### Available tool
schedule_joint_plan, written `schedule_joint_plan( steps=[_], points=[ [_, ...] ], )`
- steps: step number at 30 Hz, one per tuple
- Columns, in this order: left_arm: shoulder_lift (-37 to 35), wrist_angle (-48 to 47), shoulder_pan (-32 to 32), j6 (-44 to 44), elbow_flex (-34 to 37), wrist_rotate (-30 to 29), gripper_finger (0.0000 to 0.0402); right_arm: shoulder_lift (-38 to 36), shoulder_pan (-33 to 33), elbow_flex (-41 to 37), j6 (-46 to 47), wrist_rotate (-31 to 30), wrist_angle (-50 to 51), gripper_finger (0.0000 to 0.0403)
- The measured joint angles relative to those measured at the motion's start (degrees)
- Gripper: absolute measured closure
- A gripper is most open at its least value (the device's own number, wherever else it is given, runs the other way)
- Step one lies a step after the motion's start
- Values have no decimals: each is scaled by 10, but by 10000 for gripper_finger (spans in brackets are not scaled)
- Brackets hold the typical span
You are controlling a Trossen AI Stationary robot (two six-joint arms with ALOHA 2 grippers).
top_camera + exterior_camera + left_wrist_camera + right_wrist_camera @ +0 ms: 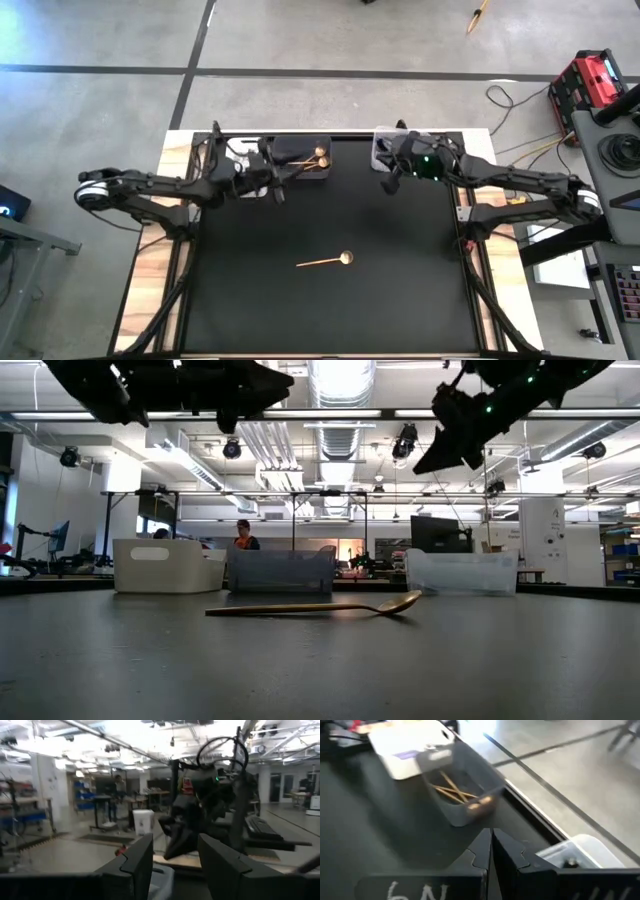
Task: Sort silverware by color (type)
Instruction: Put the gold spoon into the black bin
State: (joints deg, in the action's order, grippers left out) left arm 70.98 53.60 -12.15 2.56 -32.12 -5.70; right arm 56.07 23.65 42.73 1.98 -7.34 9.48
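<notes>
A gold spoon point(325, 261) lies flat in the middle of the black mat, bowl toward the right point(320, 607). More gold spoons point(455, 792) lie in the dark bin point(300, 158) at the far edge. My left gripper point(276, 190) hovers in the air just in front of that bin. It is open, with nothing between its fingers point(175, 865). My right gripper point(388, 186) hangs high in front of the clear bin point(385, 145). It is shut and empty point(491, 851). A lilac-handled piece point(409, 755) lies in the white bin point(405, 745).
Three bins stand in a row along the far edge: white point(165, 565), dark point(280, 570) and clear point(462, 572). Both arms hang above the far half of the mat. The room behind holds desks, and a person point(243, 535).
</notes>
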Motion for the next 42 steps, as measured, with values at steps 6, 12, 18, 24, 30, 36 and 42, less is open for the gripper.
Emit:
schedule_joint_plan(
  steps=[6,12,18,24,30,36,42],
  points=[
    [0,-57,75,-39,0,-80,284,-17,-60,-9,-21,-1,-17,394],
    [3,-125,123,-106,0,-103,298,-13,-103,-9,-37,-1,-24,394],
    [44,-126,150,-164,0,-132,307,-12,-126,-12,-38,-1,-26,394],
    [118,-96,164,-188,0,-133,314,-12,-152,-25,-36,-1,-30,394],
    [177,-117,177,-167,-37,-112,314,-12,-190,-39,-37,-1,-47,394],
    [218,-216,200,-126,-95,-98,314,-13,-235,-63,-41,0,-87,394],
    [231,-293,221,-122,-130,-98,314,-13,-276,-68,-41,0,-90,394]
  ],
)
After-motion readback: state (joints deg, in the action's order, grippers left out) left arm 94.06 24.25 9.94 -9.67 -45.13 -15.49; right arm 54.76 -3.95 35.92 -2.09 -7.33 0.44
